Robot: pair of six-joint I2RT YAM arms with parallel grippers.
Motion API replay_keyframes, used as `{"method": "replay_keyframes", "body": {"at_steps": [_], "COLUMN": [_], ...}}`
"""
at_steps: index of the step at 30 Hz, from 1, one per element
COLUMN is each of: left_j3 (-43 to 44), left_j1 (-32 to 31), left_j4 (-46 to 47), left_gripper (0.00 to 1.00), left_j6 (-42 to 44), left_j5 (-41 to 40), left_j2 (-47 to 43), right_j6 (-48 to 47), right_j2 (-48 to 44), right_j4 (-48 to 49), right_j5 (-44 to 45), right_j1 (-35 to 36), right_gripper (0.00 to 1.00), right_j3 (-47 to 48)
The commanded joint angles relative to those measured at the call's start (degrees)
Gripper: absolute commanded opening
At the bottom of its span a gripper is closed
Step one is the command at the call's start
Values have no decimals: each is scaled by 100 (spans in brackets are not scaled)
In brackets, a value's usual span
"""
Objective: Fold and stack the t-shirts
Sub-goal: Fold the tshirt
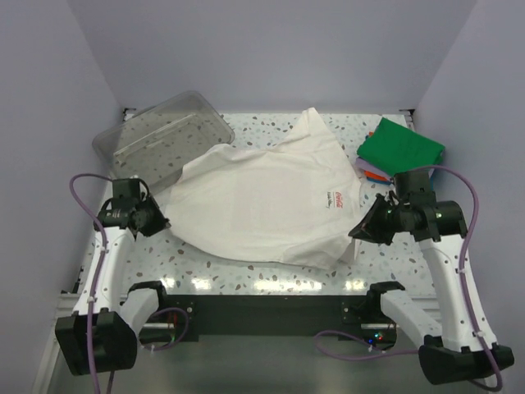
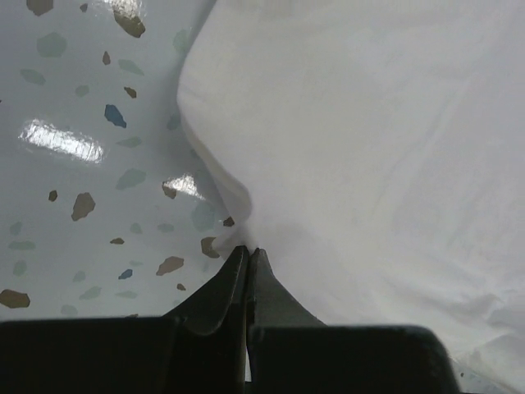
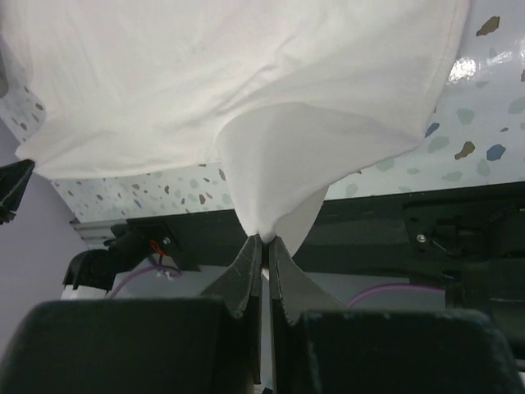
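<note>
The cream-white t-shirt [image 1: 262, 201] with a small red chest logo [image 1: 331, 197] lies spread across the middle of the table. My left gripper [image 1: 161, 222] is shut on its left edge, pinching the cloth [image 2: 344, 148] at the fingertips well above the table. My right gripper [image 1: 358, 231] is shut on the shirt's right edge and holds a peak of cloth [image 3: 279, 164] lifted off the table. A folded green shirt [image 1: 400, 148] tops a stack at the back right, with orange and lavender edges [image 1: 371, 171] showing under it.
A clear plastic tub [image 1: 160, 139] lies tilted at the back left, partly under the shirt's sleeve. The speckled table [image 1: 205, 267] has its dark front rail [image 1: 262, 312] near the arm bases. Purple walls close in on the sides.
</note>
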Motion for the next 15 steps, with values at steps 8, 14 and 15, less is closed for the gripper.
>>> {"method": "replay_keyframes", "body": {"at_steps": [8,14,15], "left_j3": [353,845,967], "left_j1": [34,34,34], "left_j4": [1366,1656,1718], "left_gripper": [0,0,0], "left_j6": [86,192,201], "left_j5": [361,290,308], "left_j2": [1075,1646,1777], "right_j6": [-322,-805,-867], "right_j2": [1026,1932,2028], "right_j4": [1254,1369,1343], "right_j5": [588,1036,1062], "right_j1": [0,-44,-70], "right_gripper": [0,0,0], "right_j3": [167,869,967]}}
